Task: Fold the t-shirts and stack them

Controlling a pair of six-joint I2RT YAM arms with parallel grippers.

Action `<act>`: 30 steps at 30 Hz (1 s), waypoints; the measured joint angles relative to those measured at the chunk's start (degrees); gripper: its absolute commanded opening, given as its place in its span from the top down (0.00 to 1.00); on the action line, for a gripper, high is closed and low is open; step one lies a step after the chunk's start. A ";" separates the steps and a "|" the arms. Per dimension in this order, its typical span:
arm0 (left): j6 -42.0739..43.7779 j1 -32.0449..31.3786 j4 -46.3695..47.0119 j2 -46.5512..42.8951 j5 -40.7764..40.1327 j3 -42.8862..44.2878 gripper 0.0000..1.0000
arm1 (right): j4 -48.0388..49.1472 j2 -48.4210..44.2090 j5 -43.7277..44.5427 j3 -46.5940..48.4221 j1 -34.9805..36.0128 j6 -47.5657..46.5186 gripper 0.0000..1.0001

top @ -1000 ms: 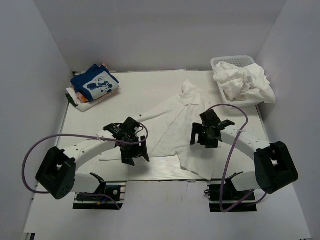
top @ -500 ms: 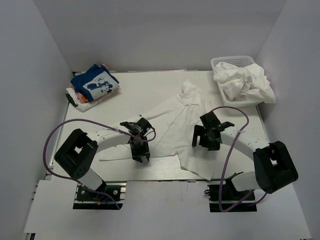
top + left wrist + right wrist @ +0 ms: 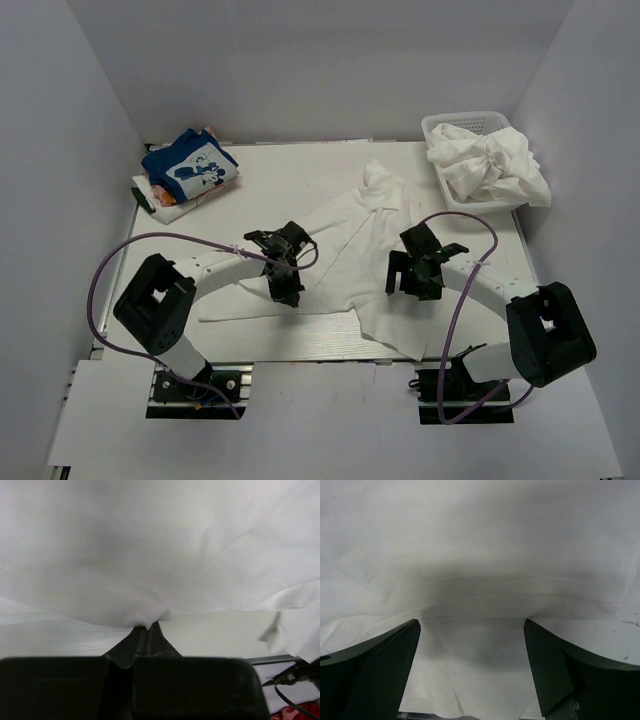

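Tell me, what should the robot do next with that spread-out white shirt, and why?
Probably move the held edge with the left fingers to spread the shirt. The left fingers are pinched shut on an edge of the white t-shirt, while the right ones stand wide open over it, gripping nothing. The left hold alone is likely enough for this move.

white cotton t-shirt (image 3: 350, 245) spread rumpled mid-way on pale flat table (image 3: 230, 215) | left gripper (image 3: 287, 293) down at its near-left edge | right gripper (image 3: 412, 283) over its right half | folded blue t-shirt with white cartoon graphic (image 3: 190, 165) tops small pile (image 3: 160, 195), far-left corner | white plastic mesh basket (image 3: 440, 122), far right, heaped with crumpled white t-shirts (image 3: 490, 165)
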 measured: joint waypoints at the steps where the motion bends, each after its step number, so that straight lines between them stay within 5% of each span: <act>1: 0.37 0.00 -0.15 -0.26 0.04 0.94 1.00 | -0.02 0.00 0.02 0.00 0.00 -0.17 0.10; 7: 3.98 0.81 -2.60 -2.25 -0.92 10.14 1.00 | -0.09 0.26 0.09 0.15 0.00 -1.40 0.10; 12: 8.04 3.85 -5.66 4.92 -6.54 27.74 1.00 | -0.35 1.27 0.26 1.40 0.00 -2.45 0.10; 22: 15.06 24.55 -7.89 40.06 -10.75 68.67 1.00 | -1.16 4.90 0.81 4.81 0.00 -3.45 0.10; 30: 11.96 41.35 1.20 47.12 -6.12 74.20 1.00 | -2.60 8.22 0.76 6.60 0.00 -3.19 0.10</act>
